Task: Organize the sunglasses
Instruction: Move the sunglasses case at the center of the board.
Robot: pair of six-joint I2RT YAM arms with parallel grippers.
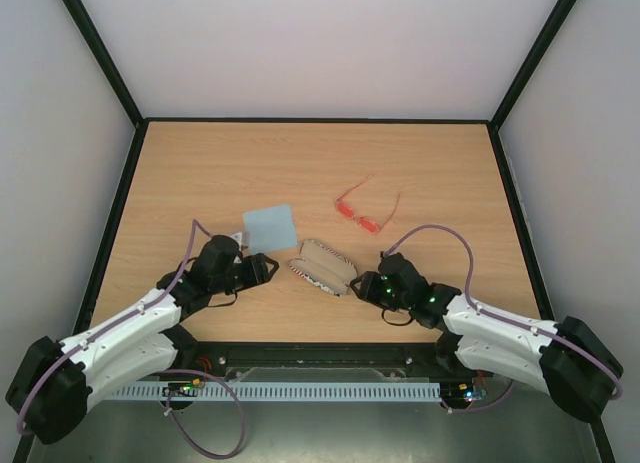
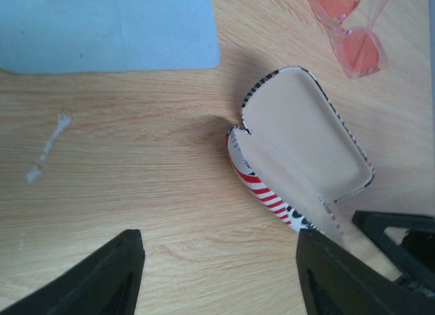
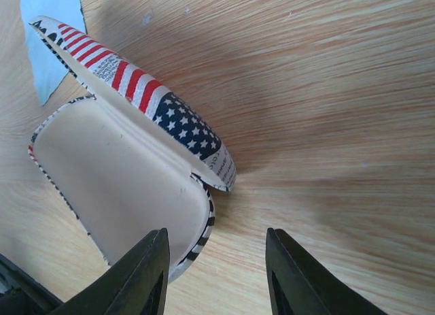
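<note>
Red-orange sunglasses (image 2: 343,26) lie open-armed and lenses-down just right of the middle of the wooden table (image 1: 200,173), apart from everything else and beyond the flag-patterned case (image 1: 322,266), which sits open near the front edge with its pale lining facing up. A light blue cloth (image 1: 270,228) rests flat just left of the case. The left gripper (image 2: 219,277) hovers low beside the case's left end with its jaws spread wide and nothing between them. The right gripper (image 3: 217,271) stands at the case's right end, jaws parted to a moderate gap, one finger overlapping the rim of the lined half; whether it touches the case cannot be told. Neither arm is at the glasses, so the work of putting them away appears not yet begun. The pair looks very light, with tinted lenses prone to smudging or scratching and slim wire-like temples that would likely bend or spring under a hard pinch. The sounder hold, on this view, is across the bridge or the stouter frame rim beside a lens, taken gently from above, since the thin arms offer little to grip and the smooth frame could slide on the wood if nudged. The temples are spread and would probably need folding before the glasses fit the case.
</note>
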